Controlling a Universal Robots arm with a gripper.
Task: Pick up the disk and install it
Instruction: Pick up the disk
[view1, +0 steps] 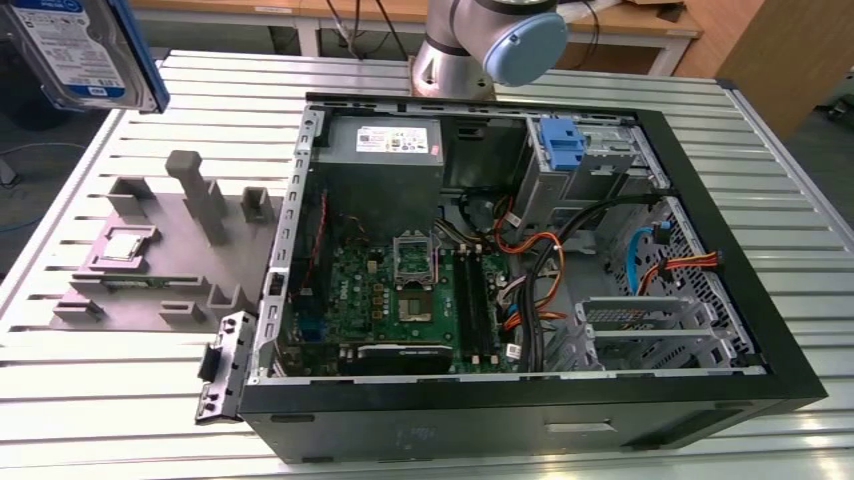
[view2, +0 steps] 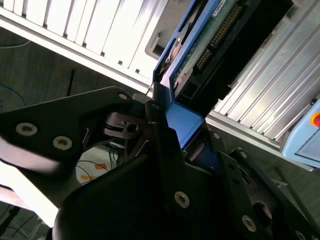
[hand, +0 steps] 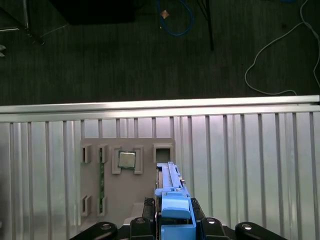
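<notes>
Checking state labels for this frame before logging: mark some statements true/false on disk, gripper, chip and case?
1. The gripper is clamped on the disk at its blue bracket. True.
2. The disk is seated inside the computer case. False: it is held in the air at the exterior view's left, apart from the case.
3. The processor chip lies in a pocket of the grey fixture. True.
4. The case's side is closed. False: it is open, with the motherboard exposed.
</notes>
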